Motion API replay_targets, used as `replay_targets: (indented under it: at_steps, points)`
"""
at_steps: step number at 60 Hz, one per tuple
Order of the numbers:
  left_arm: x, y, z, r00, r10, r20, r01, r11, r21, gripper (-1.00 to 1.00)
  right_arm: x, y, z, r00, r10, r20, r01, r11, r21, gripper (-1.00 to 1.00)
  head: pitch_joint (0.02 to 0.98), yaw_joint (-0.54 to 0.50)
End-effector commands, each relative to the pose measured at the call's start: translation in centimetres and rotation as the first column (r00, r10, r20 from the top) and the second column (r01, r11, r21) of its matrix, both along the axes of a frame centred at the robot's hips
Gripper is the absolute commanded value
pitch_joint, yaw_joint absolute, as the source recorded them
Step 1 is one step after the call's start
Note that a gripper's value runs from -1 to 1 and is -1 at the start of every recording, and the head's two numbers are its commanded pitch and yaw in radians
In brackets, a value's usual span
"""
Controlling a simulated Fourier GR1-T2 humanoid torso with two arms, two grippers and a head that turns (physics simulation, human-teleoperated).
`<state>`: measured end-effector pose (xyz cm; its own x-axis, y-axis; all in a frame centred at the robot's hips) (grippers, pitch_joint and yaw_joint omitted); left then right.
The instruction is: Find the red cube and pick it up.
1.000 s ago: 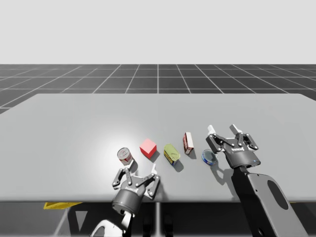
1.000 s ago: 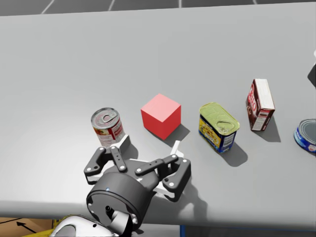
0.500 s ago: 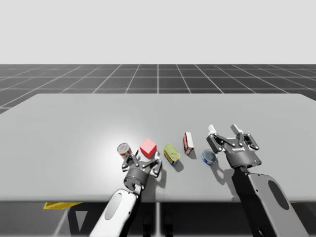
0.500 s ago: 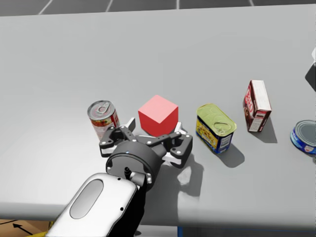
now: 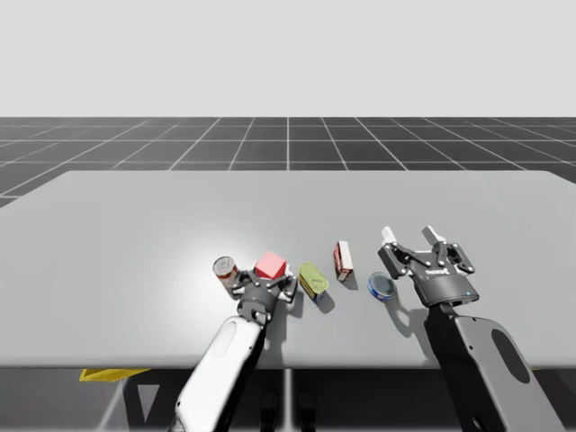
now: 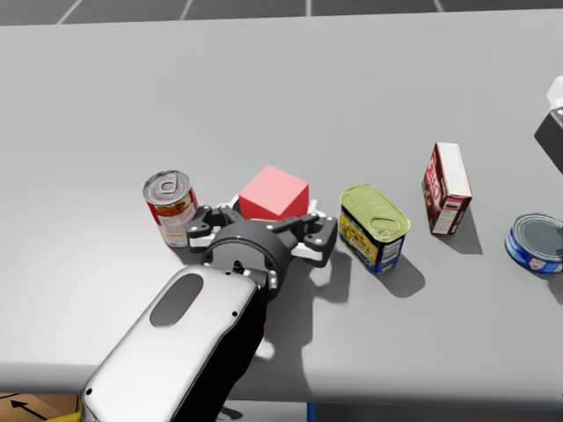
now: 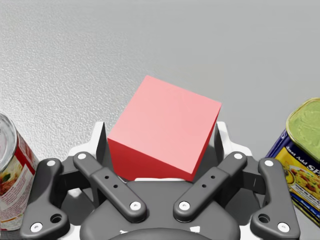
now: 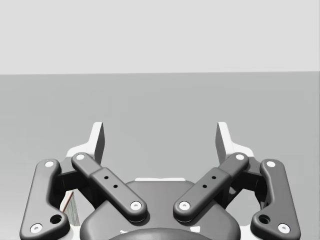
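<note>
The red cube (image 5: 270, 264) (image 6: 274, 192) rests on the grey table (image 5: 135, 234), between a red-labelled can and a yellow-green tin. My left gripper (image 5: 265, 277) (image 6: 264, 216) lies low on the table, open, with one finger on each side of the cube. In the left wrist view the cube (image 7: 165, 127) sits turned at an angle between the spread fingers of the left gripper (image 7: 160, 132); I cannot tell whether they touch it. My right gripper (image 5: 410, 236) (image 8: 160, 132) hovers open and empty to the right, beyond the blue can.
The upright red-labelled can (image 5: 224, 269) (image 6: 170, 207) (image 7: 12, 170) stands close beside the left gripper's outer finger. The yellow-green tin (image 5: 312, 280) (image 6: 374, 224) (image 7: 300, 145) is close on the other side. A red-and-white box (image 5: 343, 259) (image 6: 445, 187) and a flat blue can (image 5: 382, 286) (image 6: 535, 242) lie further right.
My left arm has reached forward from the table's front edge, bringing its open gripper around the red cube. My head has turned slightly. The right arm has barely moved.
</note>
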<state>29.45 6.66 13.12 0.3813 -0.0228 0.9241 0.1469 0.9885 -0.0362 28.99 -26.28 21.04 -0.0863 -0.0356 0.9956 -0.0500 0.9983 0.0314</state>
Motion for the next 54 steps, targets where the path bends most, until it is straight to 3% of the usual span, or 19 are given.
replay_targets:
  at_steps: [1,2,4,5,14,42,54]
  points:
    - [0.5,0.1,-0.7,1.0,0.01,-0.003,-0.01,1.0,0.014,-0.6,0.0,-0.1,0.0,1.0,0.0,0.001,0.0,1.0,0.001,-1.0,0.854,0.06]
    - [0.4,0.1,-0.7,1.0,0.011,-0.003,-0.011,1.0,0.014,-0.18,0.0,-0.1,0.0,1.0,0.0,0.001,0.0,1.0,0.0,-1.0,0.853,0.06]
    - [0.3,0.1,-0.7,1.0,0.01,-0.004,-0.01,1.0,0.012,0.44,0.0,-0.1,0.0,1.0,0.0,0.001,0.0,1.0,0.0,-1.0,0.853,0.06]
    - [0.1,0.1,-0.9,1.0,0.011,0.002,-0.011,1.0,0.018,0.93,0.0,-0.1,0.0,1.0,0.0,0.001,0.0,1.0,-0.001,-1.0,0.853,0.06]
    - [-0.5,0.2,-0.9,1.0,0.009,0.011,-0.009,1.0,0.022,1.0,0.0,-0.1,0.0,1.0,-0.001,0.001,0.001,1.0,-0.002,-1.0,0.834,0.06]
    - [-1.7,-0.4,-0.9,0.999,-0.045,0.005,0.045,0.998,0.04,1.0,0.1,-0.1,-0.1,1.0,-0.001,-0.001,0.001,1.0,-0.004,-1.0,0.466,0.07]
    - [-1.7,-0.5,0.2,0.998,-0.066,0.012,0.066,0.998,0.023,1.0,0.1,-0.2,-0.1,1.0,0.002,0.001,-0.002,1.0,-0.004,-1.0,0.42,0.08]
